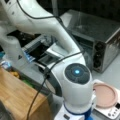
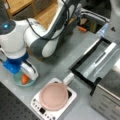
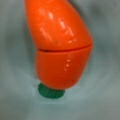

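Grey tabletop (image 2: 62, 60) carries everything in both front views. The biggest thing on it is the steel toaster oven (image 1: 100, 37), its door (image 2: 100, 60) dropped open toward a front view's left. The white Franka arm (image 2: 45, 37) bends across the table, its blue-lit joint cap (image 1: 77, 72) facing the camera in a front view. A wooden counter (image 1: 20, 97) stands at a front view's bottom left.

Next in size comes the white kitchen scale (image 2: 53, 103), with a pink round plate (image 2: 53, 96) lying on top (the same plate shows at a front view's right edge (image 1: 105, 95)).

Just beside the scale, toward a front view's left, sits a pale teal bowl (image 2: 17, 81). The gripper (image 2: 26, 76) hangs directly over it, with a white finger (image 2: 31, 71) reaching down to the rim; whether it is released or clenched I cannot tell.

The toy carrot (image 3: 58, 47) lies inside the bowl (image 3: 15, 75), orange, glossy, with a seam across its body and a small green stem cap (image 3: 51, 92) at its end. In a front view it appears as an orange spot (image 2: 25, 79) under the gripper.
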